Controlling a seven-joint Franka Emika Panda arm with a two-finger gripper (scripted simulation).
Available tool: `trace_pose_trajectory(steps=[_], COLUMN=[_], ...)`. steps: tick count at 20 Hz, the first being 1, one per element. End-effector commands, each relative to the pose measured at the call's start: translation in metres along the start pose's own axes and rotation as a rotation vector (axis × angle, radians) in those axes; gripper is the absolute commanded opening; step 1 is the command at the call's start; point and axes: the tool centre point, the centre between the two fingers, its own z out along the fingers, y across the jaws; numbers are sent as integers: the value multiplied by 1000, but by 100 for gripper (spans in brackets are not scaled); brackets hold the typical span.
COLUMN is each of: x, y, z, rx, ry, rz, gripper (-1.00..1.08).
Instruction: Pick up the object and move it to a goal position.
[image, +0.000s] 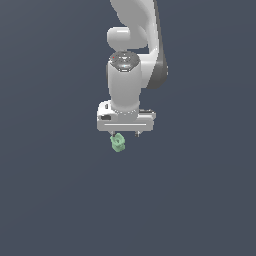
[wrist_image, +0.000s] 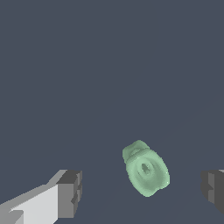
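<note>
gripper (image: 125, 134) spread wide over one object (image: 117, 143), nothing held.
no brand, label or writing can be read anywhere. counted: one arm (image: 131, 55), one mint-green object, two fingers (wrist_image: 69, 194). in the wrist view the object (wrist_image: 145, 169) is seen between the two finger pads, untouched by either, nearer one than the other. in the exterior view it is seen just under the finger toward that view's left, on a plain dark surface (image: 50, 200).

Plain, even slate-blue backdrop (image: 45, 200) under flat, shadowless light.
</note>
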Motion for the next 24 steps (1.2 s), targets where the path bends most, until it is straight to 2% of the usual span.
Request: trace_pose_trajectory(steps=[1,10,18,24], x=[0,-1,-2,-6], y=[0,37,36,37], z=[0,-7,-5,5], rx=[0,-22,-21,-19], ry=[0,11,10,7], rz=[0,69,56,-1], gripper=[100,100,100,100])
